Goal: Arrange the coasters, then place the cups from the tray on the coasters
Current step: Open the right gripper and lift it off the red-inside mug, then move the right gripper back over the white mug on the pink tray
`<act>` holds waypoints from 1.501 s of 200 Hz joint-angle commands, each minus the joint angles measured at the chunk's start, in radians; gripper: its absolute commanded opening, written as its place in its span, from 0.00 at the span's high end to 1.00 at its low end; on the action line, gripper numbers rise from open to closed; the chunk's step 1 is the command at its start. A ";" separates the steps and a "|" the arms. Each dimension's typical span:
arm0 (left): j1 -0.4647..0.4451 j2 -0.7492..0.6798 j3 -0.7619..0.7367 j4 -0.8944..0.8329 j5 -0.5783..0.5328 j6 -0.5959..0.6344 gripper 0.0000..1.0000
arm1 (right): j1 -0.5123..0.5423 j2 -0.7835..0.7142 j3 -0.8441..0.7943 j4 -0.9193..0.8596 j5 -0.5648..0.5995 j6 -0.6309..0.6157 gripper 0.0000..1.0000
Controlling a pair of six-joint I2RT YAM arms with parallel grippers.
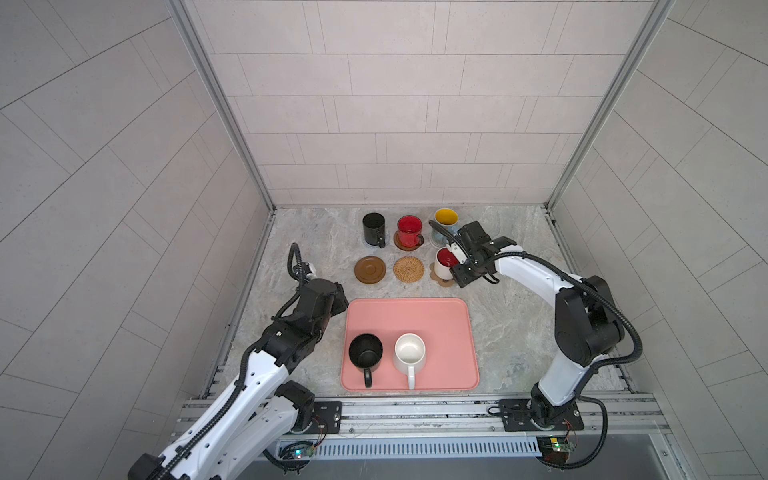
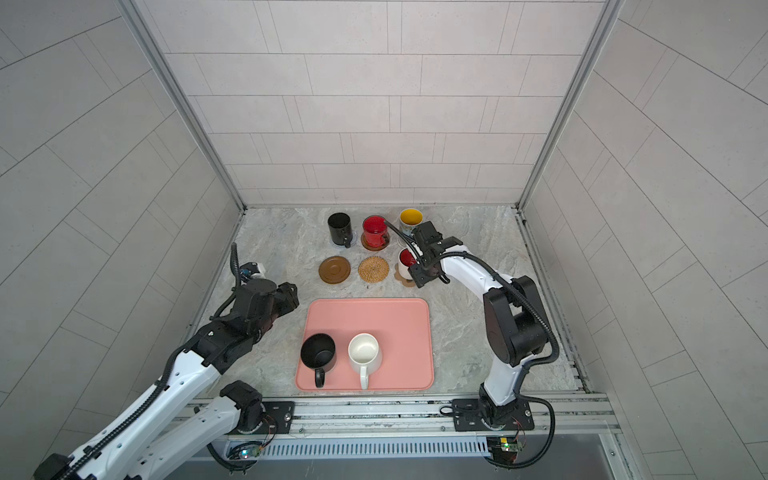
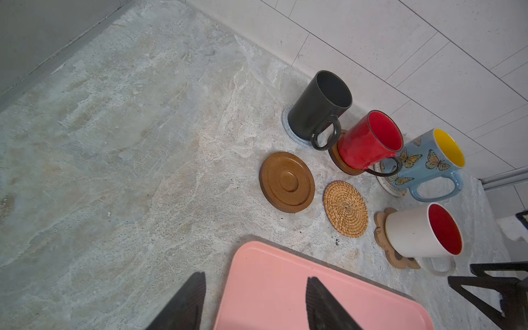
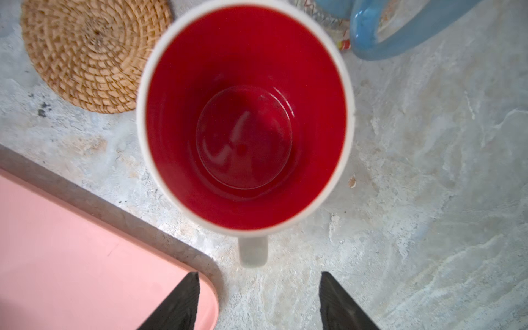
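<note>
My right hand (image 4: 259,274), fingers (image 4: 177,303) apart and empty, hangs by the red-lined mug (image 4: 243,114) standing on the paw coaster (image 3: 381,225) toward the tabletop's (image 1: 519,311) far edge; my left hand (image 3: 256,275), likewise apart, hovers beside the tray (image 1: 409,320).

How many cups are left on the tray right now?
2. A black cup stands in the tray's near-left part, and a white cup beside it to the right. Nothing on the tray looks hidden.

Tiled walls (image 1: 395,124) rise at the marbled tabletop (image 1: 519,332)'s back edge; a slotted grille (image 1: 424,449) lines its front edge; dark specks (image 3: 336,242), possibly crumbs, dot its middle.
</note>
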 commanded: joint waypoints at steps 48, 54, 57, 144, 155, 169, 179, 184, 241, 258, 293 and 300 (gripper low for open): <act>0.005 -0.005 -0.014 0.011 -0.025 -0.011 0.38 | -0.003 -0.193 -0.009 -0.074 0.003 0.058 0.31; 0.005 -0.005 -0.014 0.011 -0.026 -0.010 0.38 | -0.001 -0.209 -0.007 -0.084 0.003 0.067 0.31; 0.005 -0.005 -0.014 0.011 -0.025 -0.010 0.38 | 0.000 -0.215 -0.006 -0.088 0.002 0.069 0.31; 0.005 0.038 -0.005 0.030 -0.007 -0.011 0.38 | 0.036 -0.295 0.015 -0.171 -0.007 0.188 0.32; 0.005 0.043 -0.005 0.035 -0.005 -0.010 0.38 | 0.042 -0.300 0.015 -0.174 -0.006 0.198 0.32; 0.005 0.050 -0.003 0.041 -0.002 -0.011 0.38 | 0.047 -0.303 0.018 -0.183 -0.005 0.205 0.32; 0.005 0.056 -0.003 0.044 -0.001 -0.011 0.38 | 0.050 -0.305 0.023 -0.191 -0.005 0.210 0.33; 0.005 0.057 -0.001 0.043 -0.001 -0.011 0.38 | 0.051 -0.306 0.024 -0.193 -0.005 0.214 0.33; 0.005 0.073 -0.003 0.055 0.003 -0.011 0.38 | 0.063 -0.314 0.032 -0.221 -0.005 0.229 0.33; 0.005 0.072 -0.005 0.057 0.002 -0.011 0.38 | 0.064 -0.314 0.036 -0.231 -0.005 0.232 0.33; 0.005 0.073 -0.005 0.055 0.005 -0.012 0.38 | 0.069 -0.324 0.035 -0.234 -0.011 0.243 0.33; 0.005 0.072 -0.005 0.055 0.004 -0.013 0.38 | 0.070 -0.327 0.036 -0.234 -0.012 0.245 0.33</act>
